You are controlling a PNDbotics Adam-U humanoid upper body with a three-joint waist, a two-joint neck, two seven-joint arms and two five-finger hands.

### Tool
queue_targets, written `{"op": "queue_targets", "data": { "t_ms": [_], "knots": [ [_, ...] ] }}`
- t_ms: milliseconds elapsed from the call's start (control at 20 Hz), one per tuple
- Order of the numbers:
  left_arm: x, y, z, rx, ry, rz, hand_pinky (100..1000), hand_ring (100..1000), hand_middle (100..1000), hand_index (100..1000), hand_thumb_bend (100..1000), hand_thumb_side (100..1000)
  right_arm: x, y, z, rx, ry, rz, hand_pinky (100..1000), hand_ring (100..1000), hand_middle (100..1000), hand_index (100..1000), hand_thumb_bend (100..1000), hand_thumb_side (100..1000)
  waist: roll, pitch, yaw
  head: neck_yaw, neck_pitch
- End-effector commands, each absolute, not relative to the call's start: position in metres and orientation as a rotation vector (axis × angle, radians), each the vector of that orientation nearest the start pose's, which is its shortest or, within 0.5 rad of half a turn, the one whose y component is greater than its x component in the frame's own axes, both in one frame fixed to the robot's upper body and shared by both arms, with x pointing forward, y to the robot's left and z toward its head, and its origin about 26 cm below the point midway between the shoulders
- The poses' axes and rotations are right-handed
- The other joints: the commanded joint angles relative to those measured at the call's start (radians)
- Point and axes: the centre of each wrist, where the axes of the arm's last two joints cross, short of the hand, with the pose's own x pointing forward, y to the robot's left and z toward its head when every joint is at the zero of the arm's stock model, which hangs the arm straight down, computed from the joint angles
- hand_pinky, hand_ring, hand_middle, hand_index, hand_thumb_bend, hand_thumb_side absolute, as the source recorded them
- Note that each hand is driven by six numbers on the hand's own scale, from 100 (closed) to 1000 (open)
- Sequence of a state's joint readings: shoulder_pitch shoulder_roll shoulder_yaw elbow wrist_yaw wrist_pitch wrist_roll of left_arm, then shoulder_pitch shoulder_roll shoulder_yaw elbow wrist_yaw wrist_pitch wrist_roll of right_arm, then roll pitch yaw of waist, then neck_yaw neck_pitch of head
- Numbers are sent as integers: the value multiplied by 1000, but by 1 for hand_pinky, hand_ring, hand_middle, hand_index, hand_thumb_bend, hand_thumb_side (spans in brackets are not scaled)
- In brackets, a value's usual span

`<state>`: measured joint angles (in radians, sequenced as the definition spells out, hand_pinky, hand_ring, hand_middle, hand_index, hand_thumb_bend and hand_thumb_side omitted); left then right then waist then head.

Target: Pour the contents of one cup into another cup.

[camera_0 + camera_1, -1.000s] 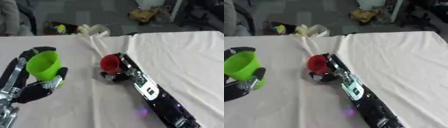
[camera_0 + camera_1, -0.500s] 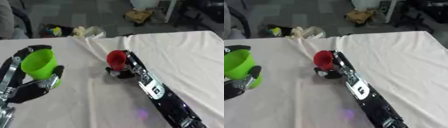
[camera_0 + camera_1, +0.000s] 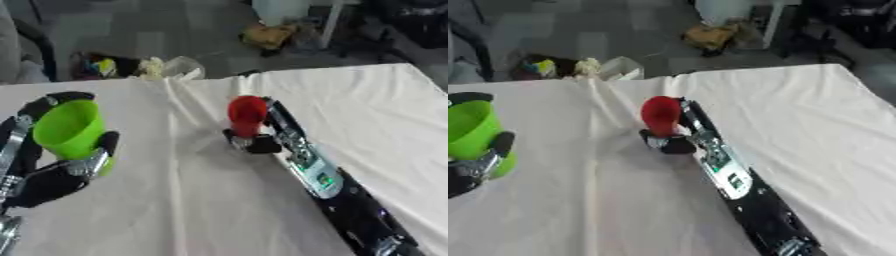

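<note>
A lime-green cup (image 3: 68, 130) is held up at the left, tilted slightly, with my left hand (image 3: 54, 167) shut round it; its inside is visible. Near the middle of the table, a red cup (image 3: 247, 113) is gripped by my right hand (image 3: 254, 142), whose black forearm (image 3: 324, 180) runs in from the lower right. The red cup leans with its mouth facing toward me, its base away. The two cups are well apart, with bare white cloth between them.
A white, creased cloth (image 3: 201, 210) covers the table. Beyond the far edge, on the grey floor, lie a clear plastic bag and small coloured items (image 3: 144, 67), a yellow-brown bundle (image 3: 267, 35) and a chair leg.
The whole picture has shifted, so the head camera moved. Both cups stay in their hands; the red cup appears slightly nearer the table's far edge than before.
</note>
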<state>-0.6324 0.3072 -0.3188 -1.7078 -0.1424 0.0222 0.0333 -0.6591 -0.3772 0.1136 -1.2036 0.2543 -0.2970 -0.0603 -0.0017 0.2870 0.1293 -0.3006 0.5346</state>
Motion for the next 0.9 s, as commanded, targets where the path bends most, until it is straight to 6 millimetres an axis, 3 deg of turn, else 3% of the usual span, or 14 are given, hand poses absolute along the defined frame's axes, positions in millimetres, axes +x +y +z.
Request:
{"op": "queue_targets", "data": {
  "t_ms": [50, 500, 900],
  "knots": [
    [352, 171, 222, 163, -2252, -814, 411, 255, 471, 768, 100, 242, 426, -274, 149, -448, -2123, 712, 507, 693, 186, 376, 100, 100, 5, -29, -2, 1, -1],
    [339, 189, 233, 255, -2196, -983, 410, 249, 472, 768, 100, 220, 416, -254, 133, -380, -2067, 863, 508, 703, 171, 370, 100, 100, 19, -45, -3, -6, 4],
    [334, 194, 242, 319, -2170, -1100, 407, 247, 474, 768, 100, 204, 412, -220, 118, -253, -2022, 1032, 510, 711, 161, 367, 100, 100, 30, -53, -7, -17, 9]
  ]
}}
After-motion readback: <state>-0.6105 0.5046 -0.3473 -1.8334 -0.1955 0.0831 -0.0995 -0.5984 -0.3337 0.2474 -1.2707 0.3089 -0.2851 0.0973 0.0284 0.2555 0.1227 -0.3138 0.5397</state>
